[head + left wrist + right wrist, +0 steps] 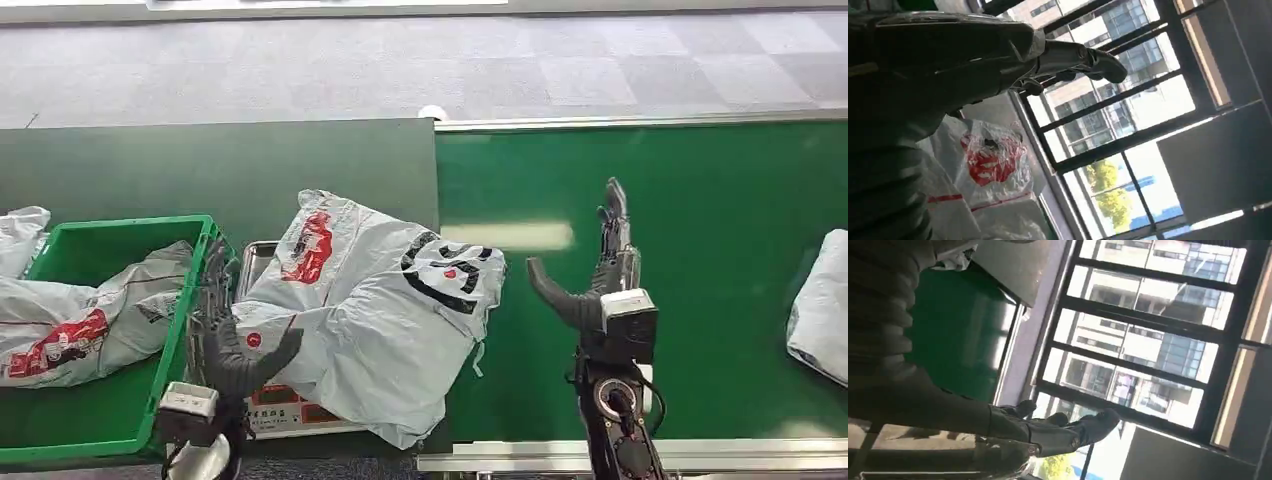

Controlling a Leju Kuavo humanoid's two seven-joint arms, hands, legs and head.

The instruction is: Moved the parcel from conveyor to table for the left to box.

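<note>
Counting three crinkly grey plastic parcels on the table side: the big parcel [375,310] lies on a metal scale [262,262] at centre, one sits in the green crate [100,420] at 9 o'clock, another beyond its left rim. Red and black prints, unreadable. Another bag [822,305] at 3 o'clock on the green conveyor [700,200]. Left hand [232,335] touches the parcel's edge, fingers spread; right hand [598,265] spread, empty.

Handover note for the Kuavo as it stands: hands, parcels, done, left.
Right hand: open, raised over the green conveyor, holding nothing.
Left hand: open, beside the big grey parcel, which lies across a metal tray on the table, one corner over the belt.
Done: that parcel is off the conveyor.
Left: box it into the green crate. Another parcel waits on the belt.
</note>
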